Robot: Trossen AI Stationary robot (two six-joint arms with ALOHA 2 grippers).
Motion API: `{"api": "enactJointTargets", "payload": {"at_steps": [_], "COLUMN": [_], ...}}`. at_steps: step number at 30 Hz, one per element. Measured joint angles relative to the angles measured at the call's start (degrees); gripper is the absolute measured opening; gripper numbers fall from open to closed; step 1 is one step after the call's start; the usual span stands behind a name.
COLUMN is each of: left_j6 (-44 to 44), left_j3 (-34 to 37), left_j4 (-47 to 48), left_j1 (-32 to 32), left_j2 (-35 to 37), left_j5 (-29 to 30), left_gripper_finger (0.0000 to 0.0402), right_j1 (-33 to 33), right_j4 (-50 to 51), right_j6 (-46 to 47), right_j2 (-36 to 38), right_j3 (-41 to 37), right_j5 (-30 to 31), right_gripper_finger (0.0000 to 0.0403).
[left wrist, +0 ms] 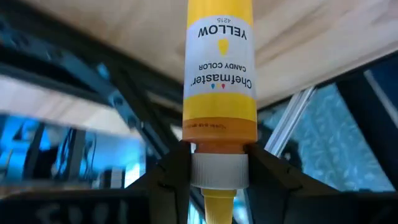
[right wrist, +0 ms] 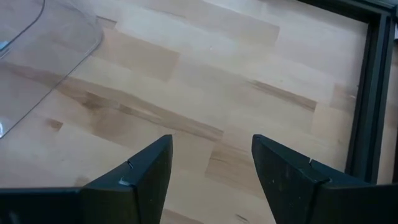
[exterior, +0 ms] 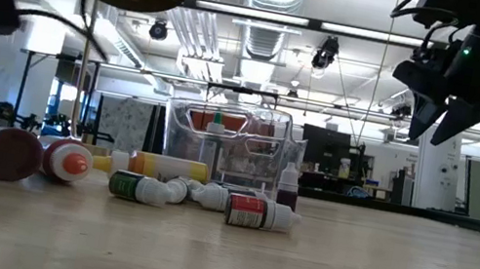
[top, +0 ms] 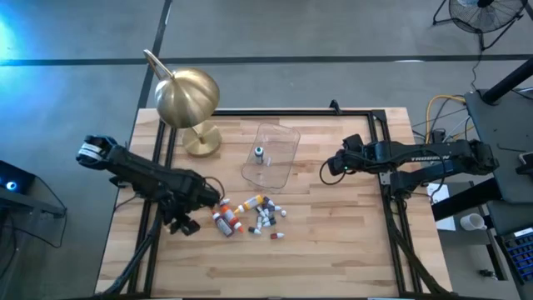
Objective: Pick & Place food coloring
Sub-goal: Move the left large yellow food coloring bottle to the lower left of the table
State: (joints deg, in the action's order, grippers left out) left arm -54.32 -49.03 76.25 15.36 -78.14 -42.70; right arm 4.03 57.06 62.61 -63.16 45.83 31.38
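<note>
Look at the left side of the desk [top: 350, 250] first. Your left tool [top: 212, 198] sits at about 8 o'clock from the middle of the desk, right at the edge of the bottle pile. In the left wrist view its two dark fingers [left wrist: 171, 171] are pinching a yellow bottle [left wrist: 219, 81] at the neck, just above its white collar. The label on it says YELLOW.

Just past that tool, the little food coloring bottles [top: 254, 215] lie in a loose heap, at about 6 o'clock from the clear tub [top: 279, 158]. Most lie on their sides, close together. You can see red, orange and white caps. In the low view a bottle with a red label [exterior: 256, 213] lies at the front of the heap.

The brass lamp [top: 188, 98] stands at about 10 o'clock from the tub. The tub sits near the middle of the desk, and one small bottle [top: 259, 152] is inside it.

Now look right. Your right tool [top: 331, 163] hangs above the desk at about 3 o'clock from the tub, near it. Its fingers [right wrist: 140, 177] are spread apart with only bare wood showing between them.
</note>
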Motion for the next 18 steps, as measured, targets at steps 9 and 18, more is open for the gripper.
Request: {"api": "enactJointTargets", "payload": {"at_steps": [9,18], "left_j6": [4.63,14.12], "left_j3": [0.65,-0.15], "left_j4": [-0.31,0.10], "left_j1": [2.77,2.78], "left_j2": [-10.78,-15.81], "left_j5": [-1.11,-0.57], "left_gripper_finger": [0.0100,0.0101], "right_j1": [0.00,0.00], "right_j4": [-0.41,-0.37], "right_j6": [-0.17,-1.57], "right_j2": [0.00,0.00], "right_j3": [-0.64,-1.08], "right_j5": [0.10,0.09], "right_gripper_finger": [0.0214,0.0214]}}
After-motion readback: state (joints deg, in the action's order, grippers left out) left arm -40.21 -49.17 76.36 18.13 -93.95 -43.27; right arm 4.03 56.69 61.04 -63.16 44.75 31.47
